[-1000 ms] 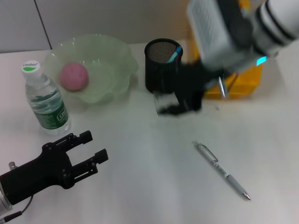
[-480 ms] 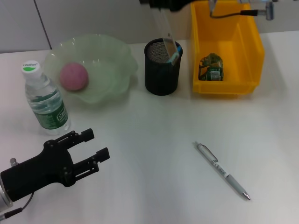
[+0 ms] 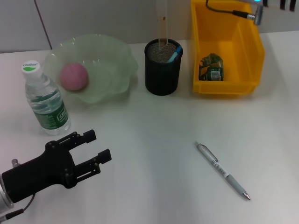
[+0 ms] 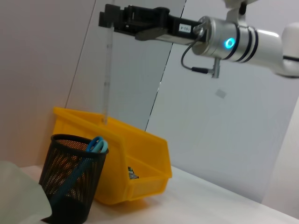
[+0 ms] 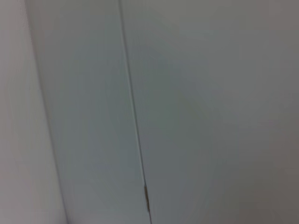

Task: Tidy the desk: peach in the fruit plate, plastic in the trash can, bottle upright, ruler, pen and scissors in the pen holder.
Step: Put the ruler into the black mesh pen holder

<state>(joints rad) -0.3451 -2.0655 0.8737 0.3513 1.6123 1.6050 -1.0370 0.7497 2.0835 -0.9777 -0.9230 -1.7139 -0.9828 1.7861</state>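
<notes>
Head view: open tabletop surrounds the pen [image 3: 223,171] lying near right; the left gripper [image 3: 88,151] rests near left, fingers apart. Only the left wrist view shows the right gripper [image 4: 108,17], clamped on the ruler's [image 4: 107,77] top. The clear ruler hangs upright, its lower end just above the holder [image 3: 162,67], with blue scissors [image 4: 96,145] inside.
</notes>
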